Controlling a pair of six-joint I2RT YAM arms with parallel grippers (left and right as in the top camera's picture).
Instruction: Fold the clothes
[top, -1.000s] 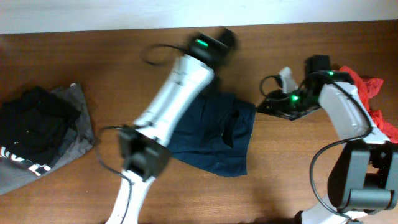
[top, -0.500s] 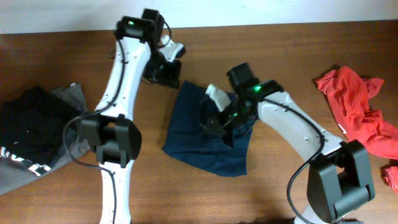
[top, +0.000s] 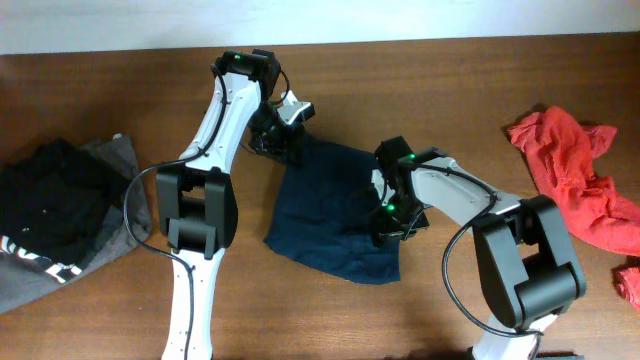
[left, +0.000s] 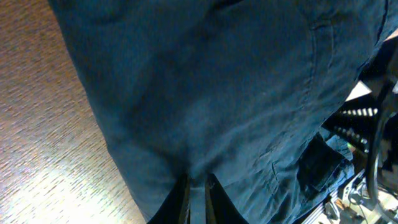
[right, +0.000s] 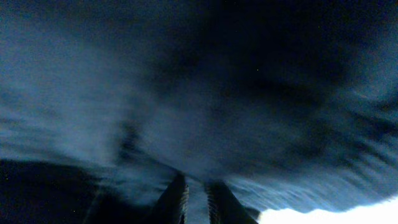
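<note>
- The shorts lie spread on the middle of the bench, roughly where they were a second ago and not yet folded.
- Your left claw has come down over the shorts' far-left corner; half a second ago it hung just off that corner. In its wrist view the fingers stand almost together with the cloth flat beneath them, so treat it as shut but empty above the shorts.
- Your right claw has slid from over the middle of the shorts to their right edge. Its wrist view is blurred and filled with navy cloth; the fingers are drawn close, but you cannot tell whether they have cloth pinched.
- Both claws have been narrowing, so you are likely nearing the pinch before a lift or fold. Check both sides before pulling.
- The red garment at the right and the dark pile at the left lie well apart from the shorts, unchanged.
</note>
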